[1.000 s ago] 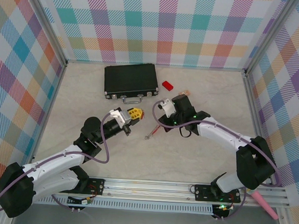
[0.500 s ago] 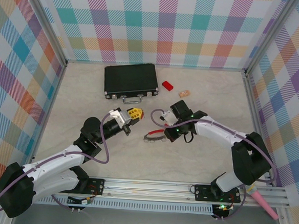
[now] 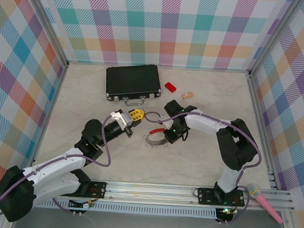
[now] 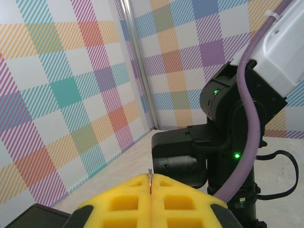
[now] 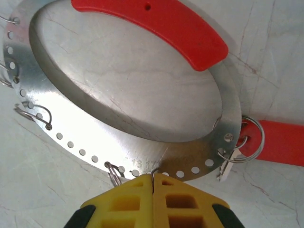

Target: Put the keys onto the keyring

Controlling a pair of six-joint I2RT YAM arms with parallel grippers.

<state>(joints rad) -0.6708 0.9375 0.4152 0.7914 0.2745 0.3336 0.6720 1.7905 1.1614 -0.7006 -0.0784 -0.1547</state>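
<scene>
Marbled tabletop (image 3: 200,164), plaid walls. Right gripper (image 5: 153,184): pads pressed together on the near rim of the keyring (image 5: 142,156), mid-table, at 5 o'clock from the black case (image 3: 132,82). One red-headed key (image 5: 285,142) hangs at the ring's 4 o'clock in the wrist view. Left gripper (image 4: 149,187): pads closed on a thin metal sliver (image 4: 149,176).

- A robotics lab test cell, walled by plaid printed panels (image 3: 163,26).
- Aluminium frame posts (image 3: 46,25) edge a marble-look tabletop (image 3: 190,163).
- Two cabled robot arms (image 3: 59,167) are bolted to an aluminium rail (image 3: 162,190).
</scene>
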